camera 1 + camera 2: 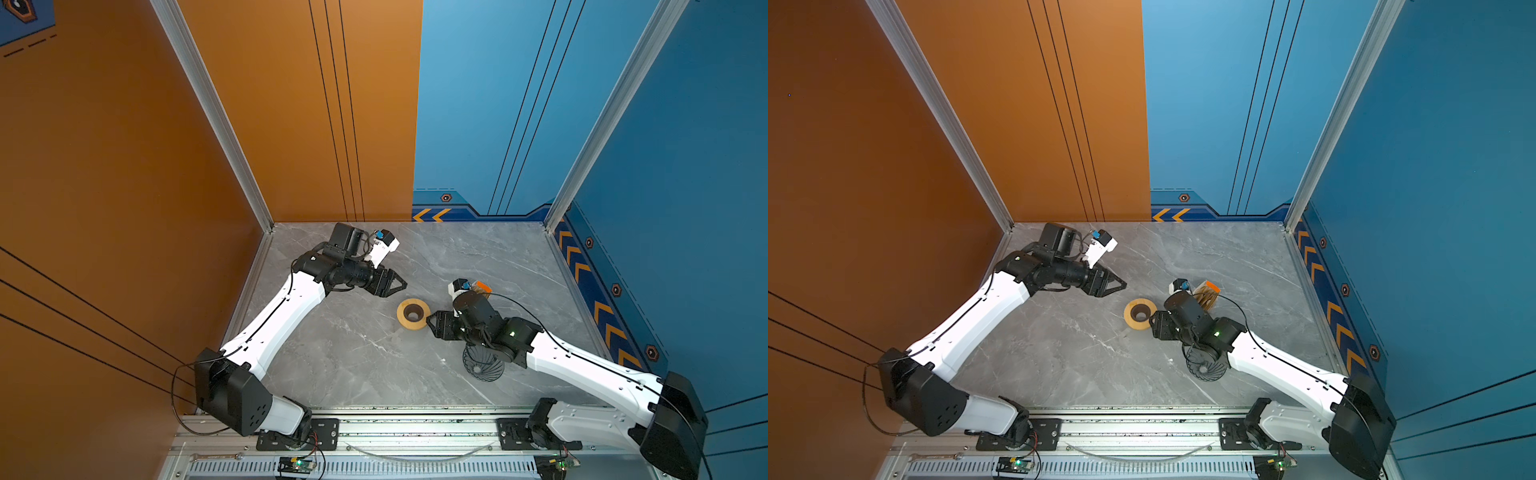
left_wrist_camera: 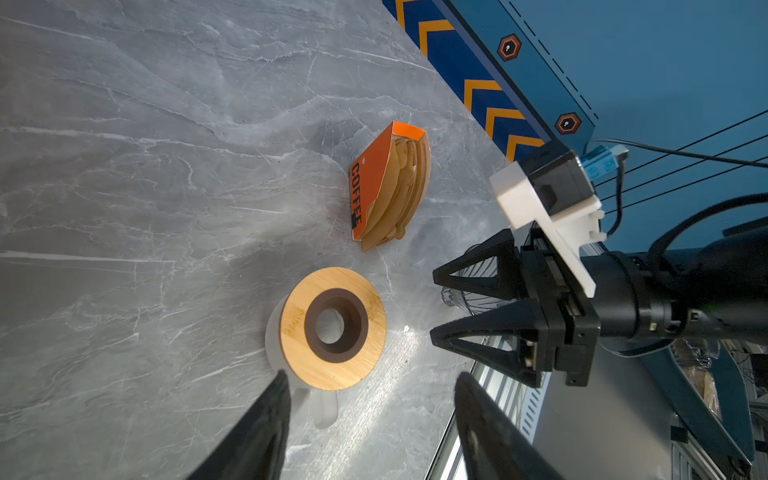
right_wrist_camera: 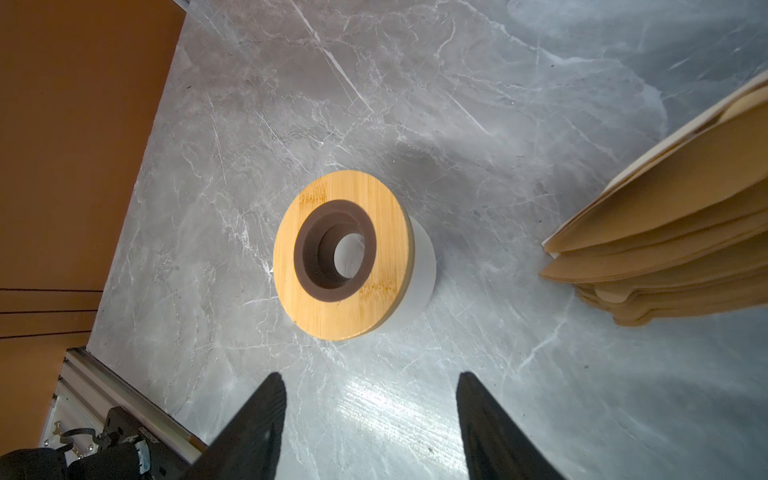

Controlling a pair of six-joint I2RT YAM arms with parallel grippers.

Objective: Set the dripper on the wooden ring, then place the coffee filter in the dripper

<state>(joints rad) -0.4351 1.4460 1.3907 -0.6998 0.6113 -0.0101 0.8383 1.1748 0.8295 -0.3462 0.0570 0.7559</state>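
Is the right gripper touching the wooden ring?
Apart. The right wrist view shows bare table between the right gripper and the wooden ring; the left wrist view shows the same gap.

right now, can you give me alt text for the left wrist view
A wooden ring with a dark hole sits on a white mug on the grey marble table, just ahead of the open left gripper. Beyond it lies an orange packet of brown filters marked COFFEE, and the right gripper, open and empty, points at the ring from the side.
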